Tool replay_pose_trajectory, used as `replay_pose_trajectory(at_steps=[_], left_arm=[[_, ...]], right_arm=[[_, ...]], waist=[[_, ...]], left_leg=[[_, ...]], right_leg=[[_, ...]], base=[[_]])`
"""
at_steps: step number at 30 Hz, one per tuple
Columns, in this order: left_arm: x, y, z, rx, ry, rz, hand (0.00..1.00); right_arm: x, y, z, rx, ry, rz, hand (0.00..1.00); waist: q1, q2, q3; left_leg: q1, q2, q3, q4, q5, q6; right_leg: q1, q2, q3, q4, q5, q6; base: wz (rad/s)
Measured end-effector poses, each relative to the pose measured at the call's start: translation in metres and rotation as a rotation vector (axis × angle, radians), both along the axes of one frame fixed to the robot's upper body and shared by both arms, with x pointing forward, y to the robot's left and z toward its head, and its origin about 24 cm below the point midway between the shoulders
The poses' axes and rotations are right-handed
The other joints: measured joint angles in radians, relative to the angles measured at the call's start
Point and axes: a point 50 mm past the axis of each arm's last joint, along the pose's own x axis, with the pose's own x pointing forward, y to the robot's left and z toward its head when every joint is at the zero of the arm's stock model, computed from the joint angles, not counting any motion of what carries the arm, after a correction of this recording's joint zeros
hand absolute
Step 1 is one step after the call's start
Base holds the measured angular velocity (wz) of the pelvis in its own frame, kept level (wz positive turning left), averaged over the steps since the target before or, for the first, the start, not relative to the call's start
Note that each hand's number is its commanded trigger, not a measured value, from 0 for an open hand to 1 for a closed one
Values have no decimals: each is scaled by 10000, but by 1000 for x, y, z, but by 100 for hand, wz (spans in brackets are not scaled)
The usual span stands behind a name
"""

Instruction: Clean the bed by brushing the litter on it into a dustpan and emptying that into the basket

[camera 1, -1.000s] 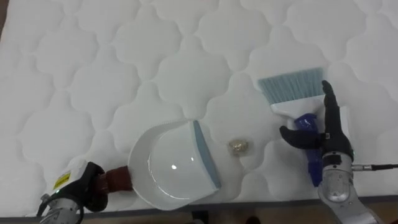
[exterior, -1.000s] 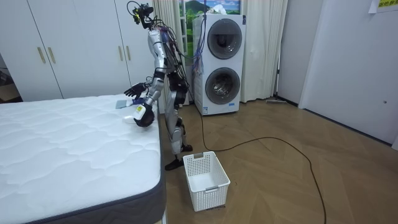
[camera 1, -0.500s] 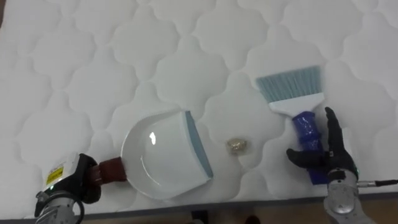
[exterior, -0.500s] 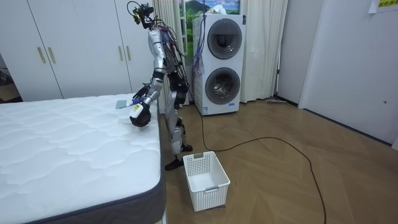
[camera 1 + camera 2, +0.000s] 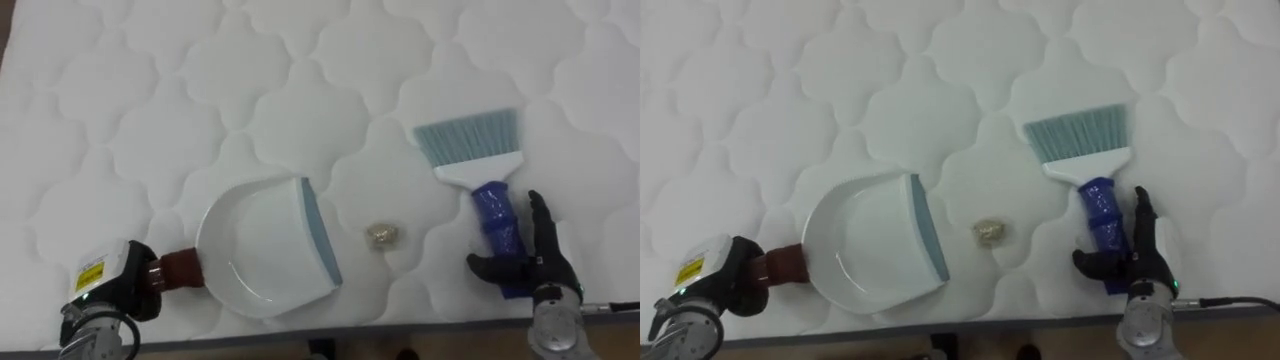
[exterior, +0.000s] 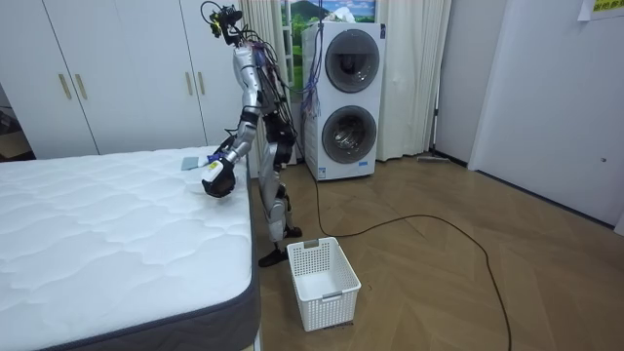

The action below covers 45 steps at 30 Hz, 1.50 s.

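A white dustpan [image 5: 262, 248] with a grey-blue lip lies on the quilted white mattress [image 5: 200, 110], its lip facing right. My left hand [image 5: 112, 288] is curled round its dark red handle [image 5: 181, 268] near the bed's front edge. A small crumpled scrap [image 5: 382, 234] lies just right of the lip. Further right lies a brush, pale blue bristles [image 5: 468, 137] pointing away and blue handle [image 5: 496, 226] toward me. My right hand [image 5: 537, 264] rests open at the handle's near end, fingers straight beside it, thumb reaching across to it.
I stand at the side of the bed [image 6: 117, 234], near its far corner. A white laundry basket [image 6: 325, 281] sits on the wooden floor by the bed's edge. Stacked washing machines [image 6: 343, 97] stand behind me.
My right hand has slid back along the brush handle toward the bed's edge; the brush lies still. The dustpan has settled flatter and shifted slightly left.
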Motion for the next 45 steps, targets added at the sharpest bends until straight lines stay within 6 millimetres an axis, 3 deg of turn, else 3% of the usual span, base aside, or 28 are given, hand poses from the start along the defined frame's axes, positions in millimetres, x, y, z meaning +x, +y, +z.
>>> replay_pose_trajectory(at_steps=[9,10,12,25,32,39,45], left_arm=[[0,1,0,225,14,54,100],[0,1,0,232,-3,58,100],[1,1,1,261,-61,76,100],[5,-2,-1,301,99,319,100],[6,-1,-1,69,187,458,100],[17,-3,5,71,-49,400,100],[22,-3,8,103,-225,387,100]], right_arm=[[-4,-4,-4,-413,540,156,0],[-4,-5,-4,-425,560,141,37],[-4,-6,-5,-459,652,100,100],[17,-30,10,-985,756,-1174,100],[13,-33,6,-752,1024,-1598,100],[11,-32,3,-461,1017,-1922,100],[9,-33,2,-428,1188,-1995,100]], waist=[[-45,6,-1],[-43,5,-1],[-39,8,0],[54,8,14],[76,59,99],[66,-46,168],[61,-65,159]], left_leg=[[-6,-27,-250,143,0,0],[-7,-28,-257,150,0,1],[-14,-32,-298,179,0,1],[10,11,-236,228,3,5],[-7,17,-226,204,0,-1],[-31,15,-225,231,-2,0],[-29,11,-209,261,-2,1]], right_leg=[[139,-17,-283,0,-1,0],[137,-18,-292,1,-1,0],[142,-26,-340,13,-2,-1],[152,3,-202,145,-4,-5],[115,7,-214,148,-15,-23],[98,-1,-234,156,-15,-23],[38,-17,-224,187,-32,-32]], base=[[7],[0],[4],[-1],[0],[0],[0]])
